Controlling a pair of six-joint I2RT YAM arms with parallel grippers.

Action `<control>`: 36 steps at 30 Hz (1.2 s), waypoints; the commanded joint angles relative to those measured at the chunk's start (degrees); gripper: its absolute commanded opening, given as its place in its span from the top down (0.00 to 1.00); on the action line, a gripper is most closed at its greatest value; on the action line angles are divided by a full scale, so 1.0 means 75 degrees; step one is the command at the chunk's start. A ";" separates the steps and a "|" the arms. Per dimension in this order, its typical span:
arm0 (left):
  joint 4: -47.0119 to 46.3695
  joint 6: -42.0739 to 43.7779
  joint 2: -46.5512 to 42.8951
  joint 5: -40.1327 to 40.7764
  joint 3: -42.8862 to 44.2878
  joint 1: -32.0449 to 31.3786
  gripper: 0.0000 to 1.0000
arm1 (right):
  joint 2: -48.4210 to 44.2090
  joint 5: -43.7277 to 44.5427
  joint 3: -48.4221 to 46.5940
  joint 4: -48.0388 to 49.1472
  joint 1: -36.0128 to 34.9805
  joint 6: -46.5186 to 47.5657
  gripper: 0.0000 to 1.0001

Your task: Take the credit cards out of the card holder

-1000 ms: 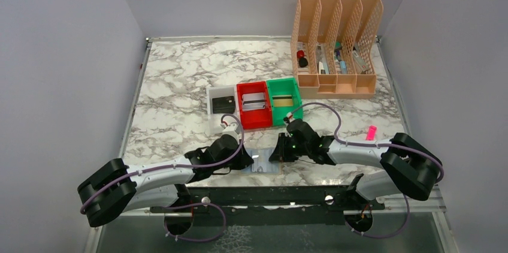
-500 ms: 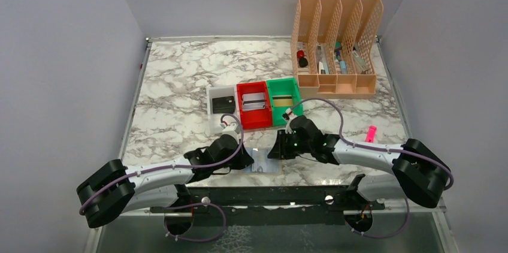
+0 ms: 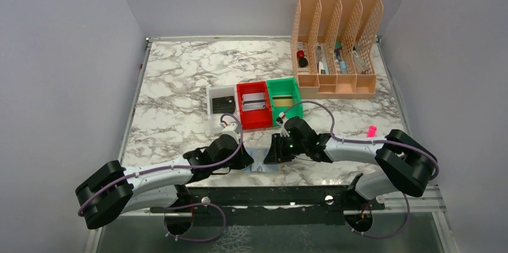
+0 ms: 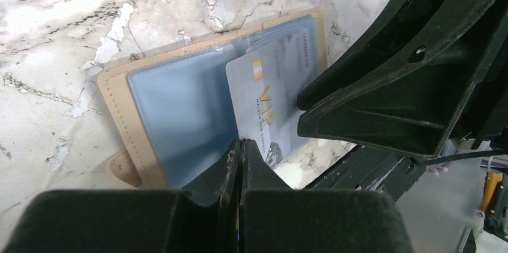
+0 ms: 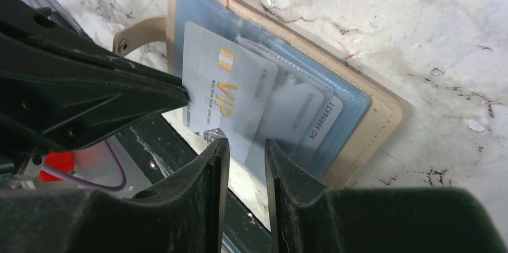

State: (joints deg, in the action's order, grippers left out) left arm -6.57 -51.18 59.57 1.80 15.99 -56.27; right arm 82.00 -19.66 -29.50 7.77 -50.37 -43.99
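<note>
The tan card holder [image 3: 268, 165] lies open on the marble at the near edge, between my two grippers. Its blue-grey inside shows in the left wrist view [image 4: 180, 109] and the right wrist view [image 5: 371, 109]. A silvery grey credit card [image 5: 221, 91] marked VIP sticks partway out of a pocket toward my left gripper; it also shows in the left wrist view [image 4: 263, 97]. A second pale card [image 5: 311, 115] sits inside the pockets. My left gripper [image 4: 241, 143] is shut, its tip on the holder by the card's edge. My right gripper [image 5: 245, 145] is open narrowly, its tips at the card's near edge.
A white tray [image 3: 211, 115] holding a black card, a red tray [image 3: 254, 122] and a green tray [image 3: 284, 116] with cards stand behind the holder. A peach desk organiser [image 3: 335, 85] is at the back right. A pink object [image 3: 372, 130] lies right. The black rail [image 3: 269, 196] borders the near edge.
My right gripper has moved left, closer over the card holder. The left arm has hardly moved.
</note>
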 commanded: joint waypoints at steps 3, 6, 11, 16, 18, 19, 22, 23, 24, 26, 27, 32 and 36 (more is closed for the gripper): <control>0.0026 0.0144 0.0050 0.0107 0.0137 -0.0009 1.00 | -0.0108 0.0920 -0.0311 -0.0766 -0.0069 0.0055 0.65; -0.0104 0.0108 0.0168 0.0083 0.0158 -0.0009 1.00 | -0.0423 0.0870 -0.0335 -0.0857 -0.0080 0.0261 0.63; -0.0059 0.0121 0.0247 0.0056 0.0292 -0.0012 1.00 | -0.0781 0.0596 -0.0176 -0.0514 -0.0072 0.0288 0.58; -0.0065 0.0110 0.0326 0.0034 0.0299 -0.0009 1.00 | -0.0534 0.0148 -0.0118 -0.0027 -0.0071 0.0207 0.58; -0.0131 0.0110 0.0385 -0.0001 0.0305 -0.0012 1.00 | -0.0267 0.0044 -0.0126 0.0116 -0.0080 0.0214 0.58; -0.0160 0.0105 0.0421 -0.0013 0.0314 -0.0009 1.00 | -0.0122 0.0048 -0.0142 0.0104 -0.0078 0.0207 0.58; -0.0179 0.0091 0.0493 -0.0073 0.0382 -0.0010 0.98 | 0.0258 0.0178 -0.0161 0.0074 -0.0080 0.0134 0.58; -0.0230 0.0032 0.0489 -0.0099 0.0377 -0.0009 0.94 | 0.0376 0.0331 -0.0153 -0.0023 -0.0072 0.0049 0.58; -0.0379 -0.0047 0.0450 -0.0157 0.0326 -0.0009 0.88 | 0.0471 0.0526 -0.0171 -0.0225 -0.0078 -0.0074 0.60; -0.0879 -0.0295 0.0331 -0.0261 0.0115 -0.0009 0.80 | 0.0585 0.0852 -0.0168 -0.0469 -0.0069 -0.0264 0.65; -0.1148 -0.0412 0.0276 -0.0322 -0.0024 -0.0009 0.77 | 0.0597 0.0927 -0.0101 -0.0469 -0.0069 -0.0317 0.66; -0.1640 -0.0536 0.0433 -0.0593 -0.0165 0.0014 0.72 | 0.0432 0.1049 0.0388 -0.0161 -0.0075 -0.0676 0.69; -0.1787 -0.0607 0.0731 -0.0754 -0.0106 0.0014 0.72 | 0.0413 0.1069 0.0488 -0.0036 -0.0069 -0.0795 0.70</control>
State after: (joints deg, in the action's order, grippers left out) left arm -13.63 -54.02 63.42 0.01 14.68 -56.14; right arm 83.74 -16.27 -28.60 11.29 -50.63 -49.19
